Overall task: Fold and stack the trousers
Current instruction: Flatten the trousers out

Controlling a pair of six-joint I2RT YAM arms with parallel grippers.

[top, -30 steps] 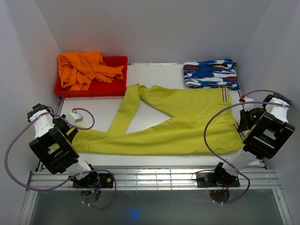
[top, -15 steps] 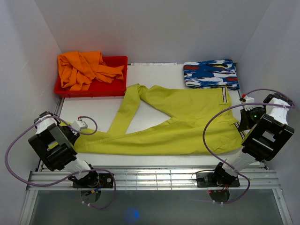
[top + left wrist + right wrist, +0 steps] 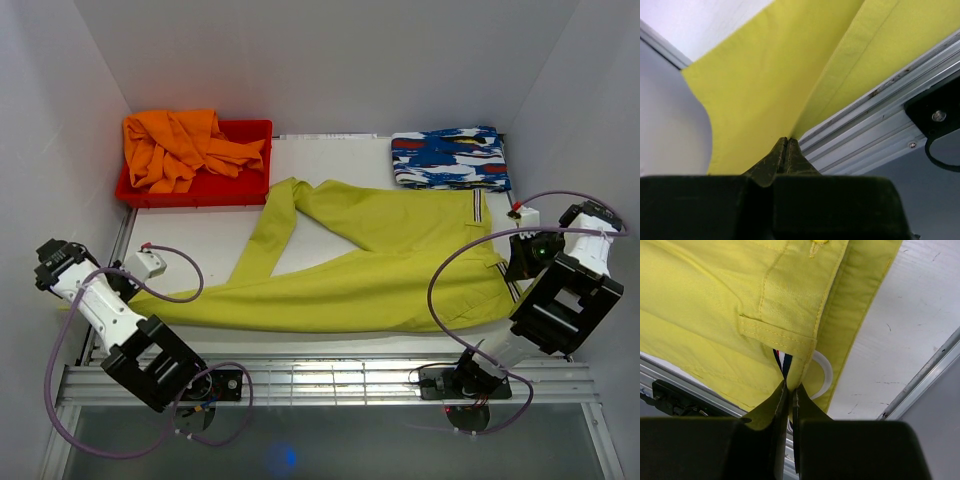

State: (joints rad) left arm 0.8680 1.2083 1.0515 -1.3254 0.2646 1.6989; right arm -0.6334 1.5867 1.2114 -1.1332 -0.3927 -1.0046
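The long bright yellow-green cloth trousers (image 3: pixel 380 270) lay spread across the near half of the white desk (image 3: pixel 200 240), reaching almost from its left edge to its right edge. The waist end sat by the right edge, where a dark-and-white striped waistband (image 3: pixel 479 205) showed along the cloth. One leg ran flat along the near edge towards the near-left corner. The other leg bent away towards the far edge, and its bend lay just beside a red plastic bin (image 3: pixel 250 185).

The left pincer (image 3: pixel 133 293) was at the near-left corner, its fingers pressed together on the hem of the near leg. In the left wrist view the left pincer (image 3: pixel 787 143) pinched a fold of the yellow cloth above the metal rail of the near edge.

The right pincer (image 3: pixel 515 268) was at the right edge of the desk on the waist end. In the right wrist view the right pincer (image 3: pixel 789 386) was closed on the waist seam just below a belt loop (image 3: pixel 775 335), with a strip of the striped lining between the tips.

A crumpled orange garment (image 3: pixel 175 150) filled the bin in the far-left corner. A folded blue, white and red patterned cloth (image 3: pixel 450 158) lay in the far-right corner, apart from the trousers.
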